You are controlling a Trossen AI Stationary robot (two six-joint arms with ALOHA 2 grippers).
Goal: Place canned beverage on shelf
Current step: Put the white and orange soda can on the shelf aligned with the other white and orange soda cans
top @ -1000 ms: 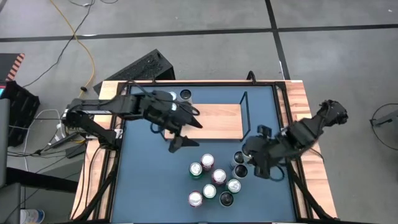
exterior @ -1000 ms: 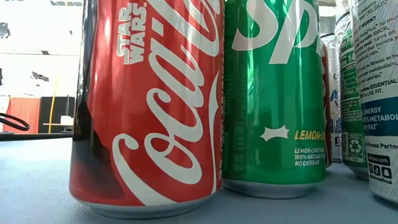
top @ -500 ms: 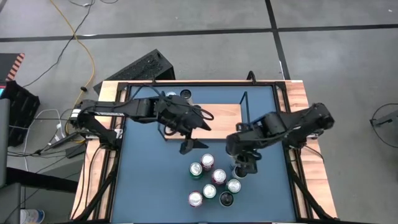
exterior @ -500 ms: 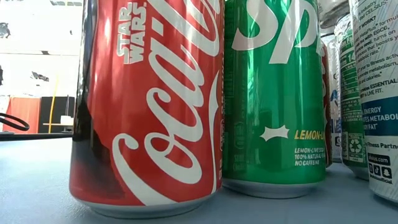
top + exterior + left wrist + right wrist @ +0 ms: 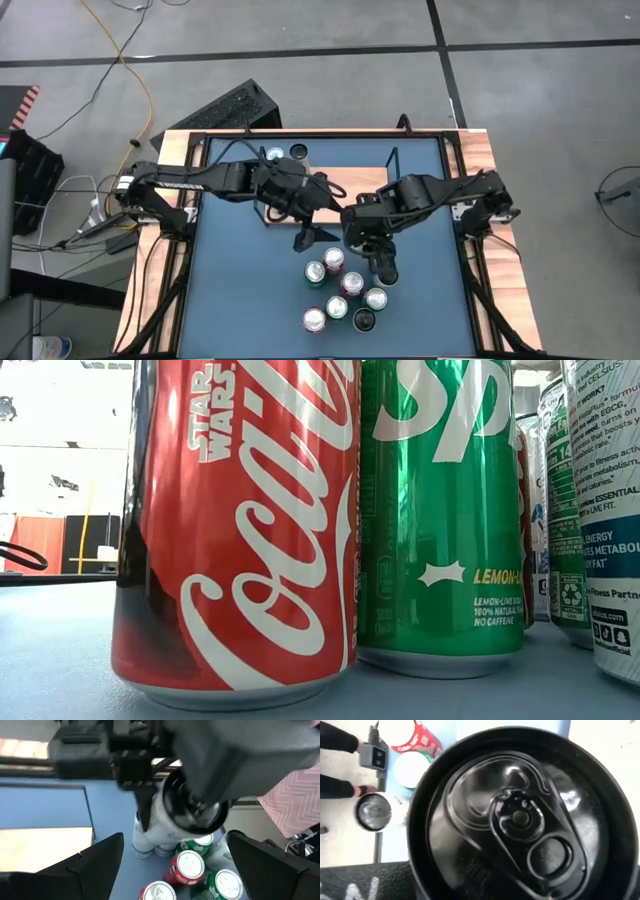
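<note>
The right gripper (image 5: 383,262) has swung in from the right, pinching a black-topped can (image 5: 520,815) just near of the shelf (image 5: 340,190); left gripper (image 5: 310,238) spread; rigid, slick, grip mid-body.

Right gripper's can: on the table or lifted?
Lifted: the right gripper holds the black-topped can tilted above the blue tabletop.
</note>
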